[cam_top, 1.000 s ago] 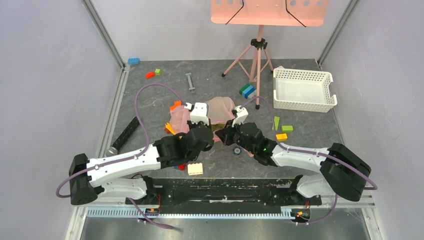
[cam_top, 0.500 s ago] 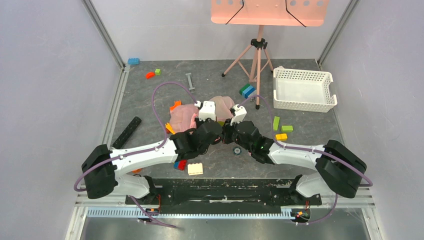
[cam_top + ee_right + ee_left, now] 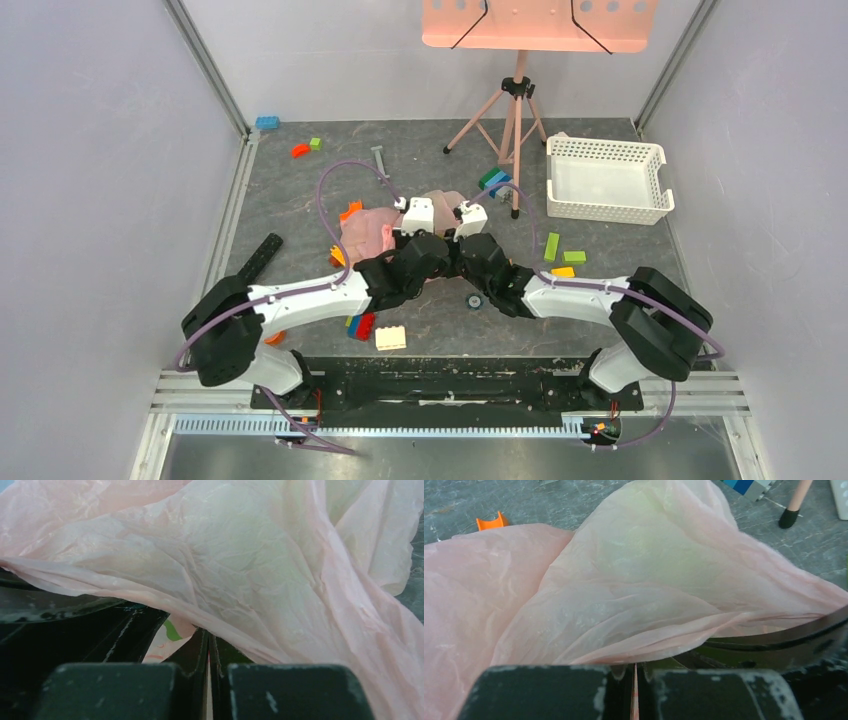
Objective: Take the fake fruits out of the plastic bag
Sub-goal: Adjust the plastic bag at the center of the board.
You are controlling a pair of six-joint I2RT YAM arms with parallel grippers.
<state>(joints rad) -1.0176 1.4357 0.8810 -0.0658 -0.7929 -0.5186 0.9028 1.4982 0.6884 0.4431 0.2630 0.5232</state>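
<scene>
The pink plastic bag lies crumpled at the middle of the table and fills both wrist views. My left gripper is shut with its fingertips under the bag's near edge. My right gripper is shut with its fingertips under the same edge, right beside it, and the two wrists almost touch. The fake fruits are hidden inside the bag. Only a pale green-yellow tint shows through the film.
A white lattice basket stands at the back right, with a pink tripod behind the bag. Building blocks lie scattered: cream, yellow, green, blue. A black bar lies at the left.
The left gripper has come down beside the right gripper. Both have pushed farther back with the bag's edge, and the bag is more bunched.
</scene>
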